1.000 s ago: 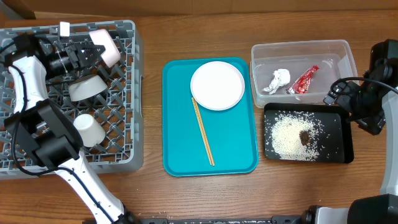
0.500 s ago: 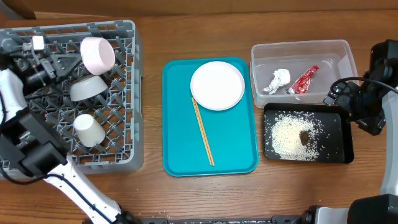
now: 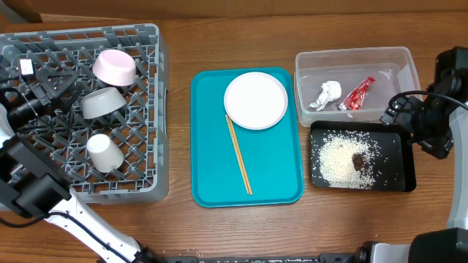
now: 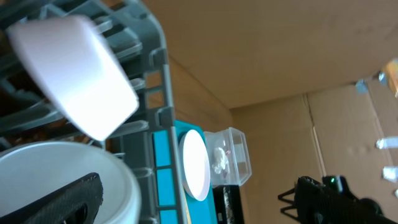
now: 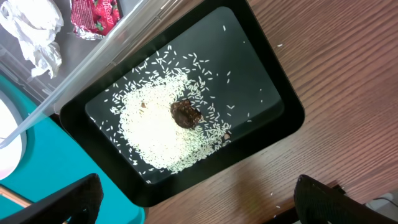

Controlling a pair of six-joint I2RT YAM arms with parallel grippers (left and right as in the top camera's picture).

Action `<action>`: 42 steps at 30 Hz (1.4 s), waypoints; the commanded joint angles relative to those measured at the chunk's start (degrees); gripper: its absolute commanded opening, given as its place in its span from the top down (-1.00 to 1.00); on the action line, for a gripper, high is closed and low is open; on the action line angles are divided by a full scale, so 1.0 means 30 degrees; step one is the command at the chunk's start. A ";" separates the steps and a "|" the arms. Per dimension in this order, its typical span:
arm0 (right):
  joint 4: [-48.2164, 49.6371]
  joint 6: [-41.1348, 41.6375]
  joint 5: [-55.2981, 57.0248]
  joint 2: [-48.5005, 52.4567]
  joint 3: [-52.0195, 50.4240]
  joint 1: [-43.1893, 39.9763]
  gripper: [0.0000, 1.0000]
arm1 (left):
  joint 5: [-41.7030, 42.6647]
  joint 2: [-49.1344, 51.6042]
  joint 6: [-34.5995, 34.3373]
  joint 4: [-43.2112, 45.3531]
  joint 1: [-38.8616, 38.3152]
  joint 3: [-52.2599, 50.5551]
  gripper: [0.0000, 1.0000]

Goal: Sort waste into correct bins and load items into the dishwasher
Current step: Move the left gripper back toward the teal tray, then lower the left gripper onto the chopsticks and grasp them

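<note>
The left gripper [image 3: 55, 84] hangs over the far left part of the grey dish rack [image 3: 139, 44], its jaws spread wide with nothing between them. Just ahead of those jaws the pink bowl [image 3: 115, 67] lies tipped on the rack grid, and the grey bowl [image 3: 102, 102] sits close beside one finger, mouth down. The white cup [image 3: 104, 152] stands upside down further off to the side of the jaws, in the same rack. Well beyond the jaws, outside the rack, the white plate [image 3: 255, 100] and the chopsticks [image 3: 238, 155] lie on the teal tray [image 3: 212, 183], touching each other. The right gripper [image 5: 199, 205] is also wide open and empty, held above the edge of the black tray [image 5: 273, 74]. Ahead of its jaws the rice [image 5: 155, 137] lies spread in that tray with the brown lump [image 5: 185, 114] on the heap. Further ahead, the tissue [image 5: 31, 31] and the red wrapper [image 5: 93, 12] lie in the clear tub [image 3: 351, 55].
</note>
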 commanded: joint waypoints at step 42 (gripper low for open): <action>-0.0386 -0.0109 -0.0175 -0.0284 0.0168 -0.0029 -1.00 | -2.5864 -0.9355 -2.2892 0.6404 -2.3117 -1.2896 -1.00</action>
